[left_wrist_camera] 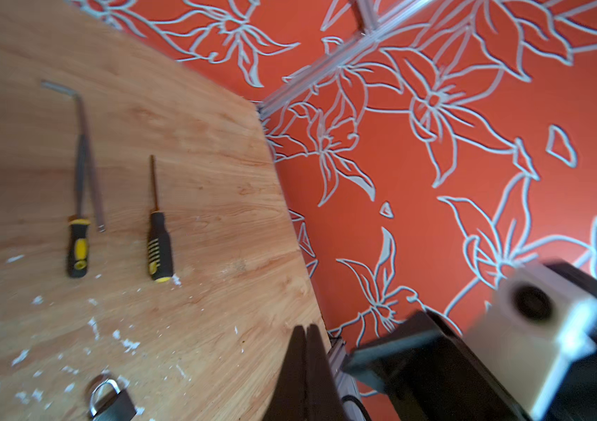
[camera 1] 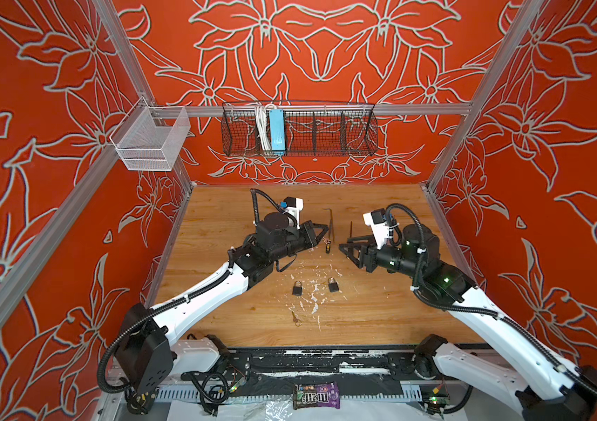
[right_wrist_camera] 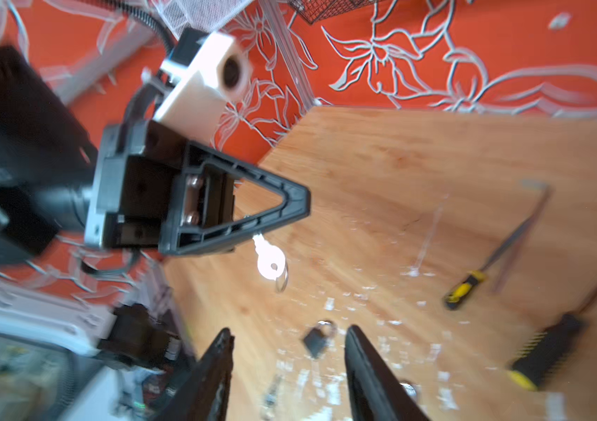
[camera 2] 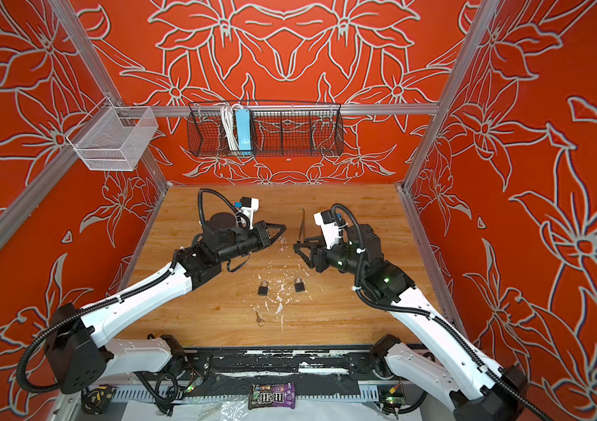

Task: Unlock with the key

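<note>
Silver key (right_wrist_camera: 269,260) hung by its blade, ring dangling, from the tip of the left gripper (right_wrist_camera: 306,199), above the table just toward 12 o'clock of its middle.

By size, the wooden table (camera 1: 380,320) came first, flecked with white chips around its middle. The left arm (camera 1: 198,300) reached in from 7 o'clock and the right arm (camera 1: 501,331) from 5 o'clock, with their wrists nearly facing each other.

On the back rail at 12 o'clock hung a black wire basket (camera 1: 326,133) holding a blue power strip (camera 1: 277,131). A white mesh basket (camera 1: 151,140) hung at 10 o'clock. A candy bag (camera 1: 317,395) lay beyond the table edge at 6 o'clock.

The left gripper's jaws were pressed flat together on the silver key. The right gripper (right_wrist_camera: 289,329), at 4 o'clock of the left one and apart from it, stood about half spread with nothing between its fingers.

At 12 to 1 o'clock of the table's middle lay a hex key (left_wrist_camera: 80,120). A yellow-banded screwdriver (left_wrist_camera: 78,248) lay just beside it, and a striped screwdriver (left_wrist_camera: 160,251) lay near that.

Toward 6 o'clock sat the first padlock (camera 1: 297,288). The second padlock (camera 1: 333,285) sat at its 3 o'clock, apart from it and from both grippers. Whether they were locked was too small to tell. A brass key (camera 1: 295,319) lay at 6 o'clock of the first padlock.
</note>
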